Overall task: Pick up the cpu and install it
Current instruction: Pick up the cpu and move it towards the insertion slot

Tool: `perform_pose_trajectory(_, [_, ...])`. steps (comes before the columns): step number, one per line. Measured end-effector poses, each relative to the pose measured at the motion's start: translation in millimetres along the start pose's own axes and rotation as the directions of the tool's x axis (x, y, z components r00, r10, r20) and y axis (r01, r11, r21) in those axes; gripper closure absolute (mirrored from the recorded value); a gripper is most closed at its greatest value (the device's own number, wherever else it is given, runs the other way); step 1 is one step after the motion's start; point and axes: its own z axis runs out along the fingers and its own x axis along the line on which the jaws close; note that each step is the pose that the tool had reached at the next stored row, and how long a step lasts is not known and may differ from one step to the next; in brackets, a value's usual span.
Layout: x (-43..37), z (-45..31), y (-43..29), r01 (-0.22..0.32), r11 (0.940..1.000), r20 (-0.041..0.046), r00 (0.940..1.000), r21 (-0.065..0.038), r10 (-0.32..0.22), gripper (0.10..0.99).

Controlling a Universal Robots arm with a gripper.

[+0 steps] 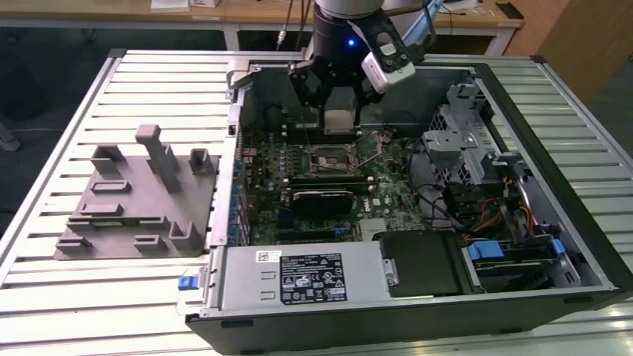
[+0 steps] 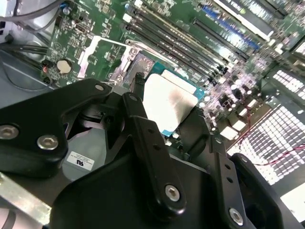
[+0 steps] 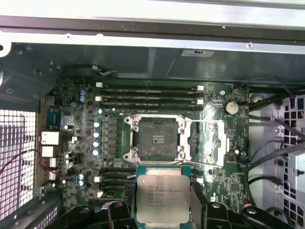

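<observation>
Exterior view first: in the upper middle of the frame the arm's black gripper hangs inside the open computer case, its fingers pinching the cpu by two opposite edges. The chip is held off the board, over the motherboard's far part and just short of the socket. So the pick looks done and the carry-over is the step in hand; nothing is seated yet. In the first wrist view the cpu shows as a flat square with a dull silver metal lid and a thin green rim. The socket beyond it is bare, a dark, finely grained contact field inside a bright steel frame, with its load plate swung off to one side. To my eye, seating it calls for squaring the chip to that frame and setting it down level, since a contact bed like that would not forgive a tilted or sliding landing. Long dark memory slots run beside the socket. Towards the exterior view's left, a matt grey moulded fixture block sits on the ribbed aluminium table, right beside the case.
</observation>
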Motion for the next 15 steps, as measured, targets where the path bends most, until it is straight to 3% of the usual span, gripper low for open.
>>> perform_pose_trajectory(10, [0.5,13.8,11.3,0.000,1.0000,-0.0041,1.0000,0.000,0.000,0.545])
perform_pose_trajectory(11, [0.9,23.1,16.8,0.000,1.0000,-0.0070,1.0000,0.000,0.000,0.545])
perform_pose_trajectory(15, [1.2,30.1,19.3,0.000,1.0000,-0.0098,1.0000,0.000,0.000,0.545])
